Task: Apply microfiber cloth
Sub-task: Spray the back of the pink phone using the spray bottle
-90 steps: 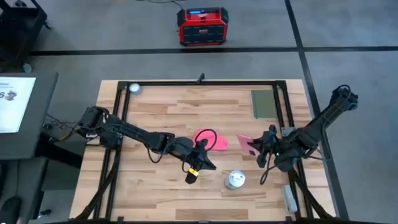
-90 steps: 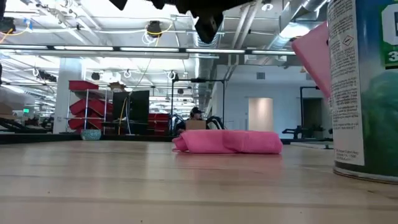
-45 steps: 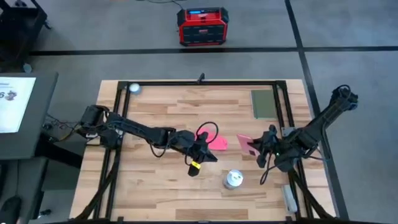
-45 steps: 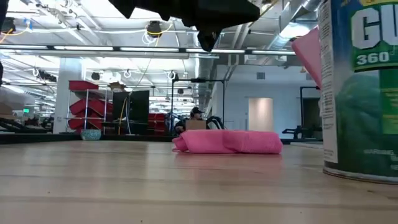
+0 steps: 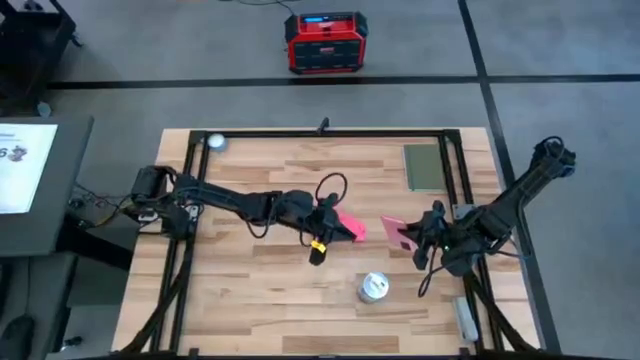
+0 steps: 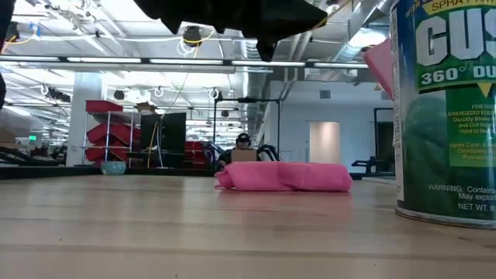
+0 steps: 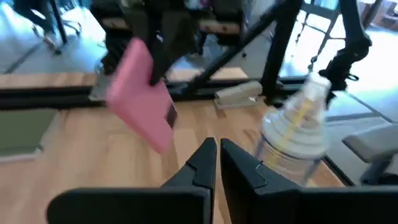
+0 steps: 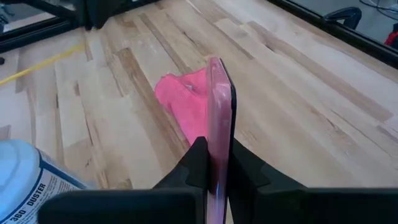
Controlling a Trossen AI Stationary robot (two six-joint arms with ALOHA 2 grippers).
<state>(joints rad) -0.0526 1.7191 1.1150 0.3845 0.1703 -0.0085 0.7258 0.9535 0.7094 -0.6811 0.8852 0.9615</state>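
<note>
Phone (image 8: 217, 118) edge-on before cloth (image 8: 183, 102)

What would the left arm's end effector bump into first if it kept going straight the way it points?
Probably the spray can. The left end effector, fingers nearly shut, points past the pink phone held up by the right end effector. The can stands just to one side of its line; depth is unclear.

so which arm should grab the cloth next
Left. Its gripper sits right beside the microfiber cloth with jaws shut and empty, while the right gripper is busy holding the phone.
</note>
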